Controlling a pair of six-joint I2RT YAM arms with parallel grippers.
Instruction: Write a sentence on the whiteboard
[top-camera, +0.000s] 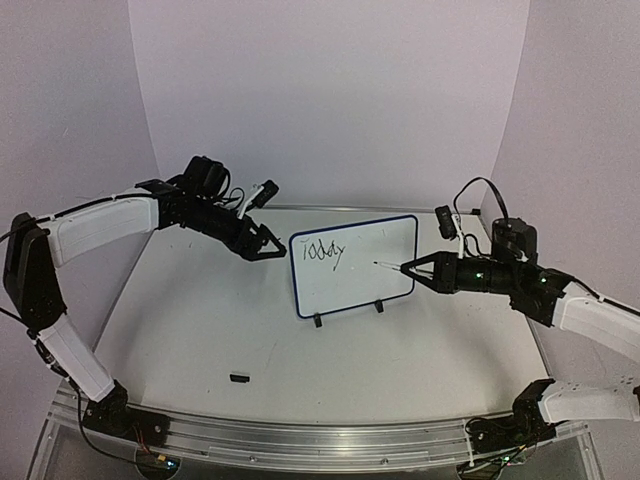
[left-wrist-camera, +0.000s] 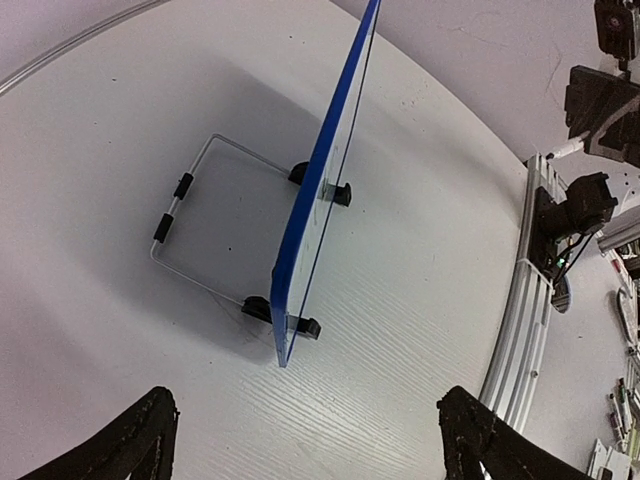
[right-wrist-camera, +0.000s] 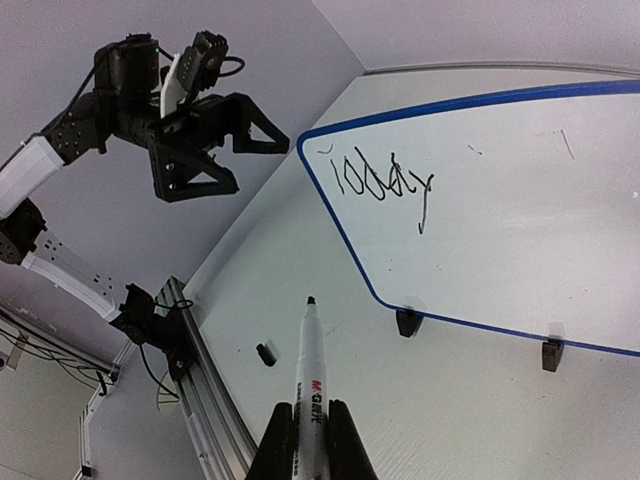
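Note:
The whiteboard (top-camera: 365, 275) stands upright on two black feet at mid table, seen edge-on in the left wrist view as a blue rim (left-wrist-camera: 318, 185). Of the sentence (top-camera: 323, 252), one black word, "Today" (right-wrist-camera: 380, 182), shows at the board's upper left. My right gripper (top-camera: 410, 270) is shut on a white marker pen (right-wrist-camera: 312, 365). The pen's uncapped tip points at the board's right half and stands a little in front of it. The pen shows between my right gripper's (right-wrist-camera: 311, 410) fingers. My left gripper (top-camera: 283, 248) hangs open just left of the board's left edge, holding nothing (left-wrist-camera: 307, 394).
A small black marker cap (top-camera: 239, 378) lies on the table near the front left, also visible in the right wrist view (right-wrist-camera: 265, 354). A wire stand (left-wrist-camera: 180, 215) props the board from behind. An aluminium rail (top-camera: 300, 435) runs along the near edge.

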